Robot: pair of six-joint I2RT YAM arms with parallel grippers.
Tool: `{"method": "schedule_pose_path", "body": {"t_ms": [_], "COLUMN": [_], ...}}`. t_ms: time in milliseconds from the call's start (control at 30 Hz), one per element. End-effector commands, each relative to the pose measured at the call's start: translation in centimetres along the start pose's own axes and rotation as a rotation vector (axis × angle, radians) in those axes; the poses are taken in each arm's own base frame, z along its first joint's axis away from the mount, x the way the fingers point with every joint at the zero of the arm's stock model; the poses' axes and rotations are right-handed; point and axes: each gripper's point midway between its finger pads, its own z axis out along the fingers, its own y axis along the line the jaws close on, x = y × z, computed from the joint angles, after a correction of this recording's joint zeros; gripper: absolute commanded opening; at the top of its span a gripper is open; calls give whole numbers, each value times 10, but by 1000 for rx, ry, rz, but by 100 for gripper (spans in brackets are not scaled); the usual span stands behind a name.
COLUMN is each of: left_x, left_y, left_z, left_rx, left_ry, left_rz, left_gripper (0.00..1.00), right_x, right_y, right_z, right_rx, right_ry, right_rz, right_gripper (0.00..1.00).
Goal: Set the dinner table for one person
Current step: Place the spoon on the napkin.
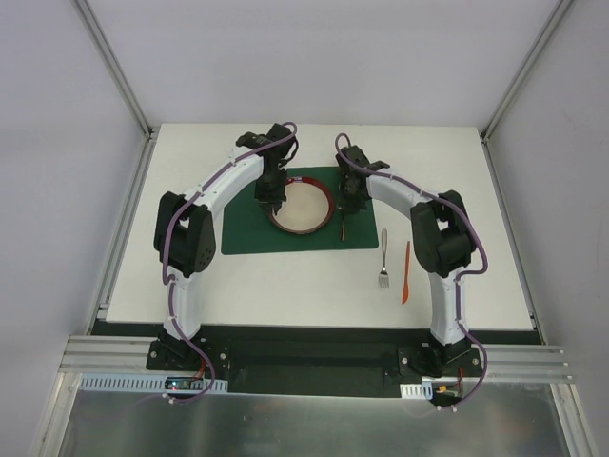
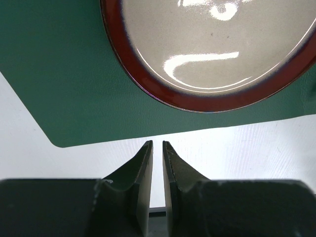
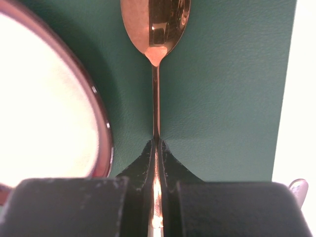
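The dinner table point(image 1: 285, 286) is the white top; a dark green placemat point(image 1: 243, 233) lies on it with a red-rimmed cream plate point(image 1: 301, 205). My right gripper point(image 1: 350, 205) is just right of the plate, shut on the handle of a copper-coloured spoon point(image 3: 155, 29). The spoon's bowl reaches out past the gripper point(image 3: 156, 139), low over the mat point(image 3: 227, 89). My left gripper point(image 1: 271, 198) hangs by the plate's left rim. In its wrist view that gripper point(image 2: 157, 143) shows a narrow slit with nothing in it, short of the plate point(image 2: 217, 49).
A silver fork point(image 1: 383, 259) and an orange knife point(image 1: 405, 273) lie side by side on the white top, right of the placemat. Aluminium frame posts edge the table at both sides.
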Motion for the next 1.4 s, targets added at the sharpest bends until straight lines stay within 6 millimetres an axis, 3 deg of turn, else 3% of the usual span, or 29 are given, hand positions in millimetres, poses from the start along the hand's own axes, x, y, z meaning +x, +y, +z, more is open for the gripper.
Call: {"method": "schedule_pose_path", "body": {"t_ms": [0,867,1033,1233,1367], "left_x": [2,4,5,5,5], "left_y": [5,9,9,9,9], "left_z": [-5,-2,-2,-3,-2], "left_rx": [-3,-7,-7,-7,-9], "left_ry": [13,24,24,24,25], "left_rz": [-25,-31,-31,-31,-32], "left_gripper": [13,12,12,12,12], "right_x": [5,29,34,23,7], "right_y": [11,4,0,-4,-7], "right_z": [0,11,12,-10,-41], "right_rx": [-33,-17,-2,14,22], "right_ry": [13,59,68,16,-49], "right_rz": [-3,19,33,21,-2], "right_gripper": [0,0,17,24,23]}}
